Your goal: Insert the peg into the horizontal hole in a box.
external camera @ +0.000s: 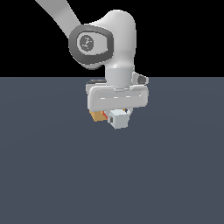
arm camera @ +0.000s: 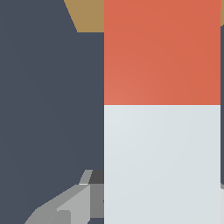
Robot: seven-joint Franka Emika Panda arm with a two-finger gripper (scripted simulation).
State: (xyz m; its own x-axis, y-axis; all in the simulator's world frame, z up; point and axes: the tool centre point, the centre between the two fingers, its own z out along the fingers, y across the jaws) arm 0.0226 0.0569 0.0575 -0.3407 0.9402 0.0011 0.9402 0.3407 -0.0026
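Observation:
My gripper [external camera: 117, 112] is shut on the peg's grey-white half [external camera: 119, 118], which points toward the exterior camera. The peg's red-orange half [external camera: 104, 116] points away, toward the tan-orange box [external camera: 95, 115] just behind it on the exterior view's left. In the wrist view the peg [arm camera: 162, 105] fills most of the picture, red-orange above grey-white, with a grey finger [arm camera: 76, 203] against the side of its grey-white half. A corner of the box [arm camera: 85, 15] shows beyond the red-orange end. The hole is hidden in both views.
The dark grey-blue floor [external camera: 52, 175] spreads flat around the box and peg. The arm's white wrist and hand [external camera: 117, 97] hang directly above them and cover part of the box.

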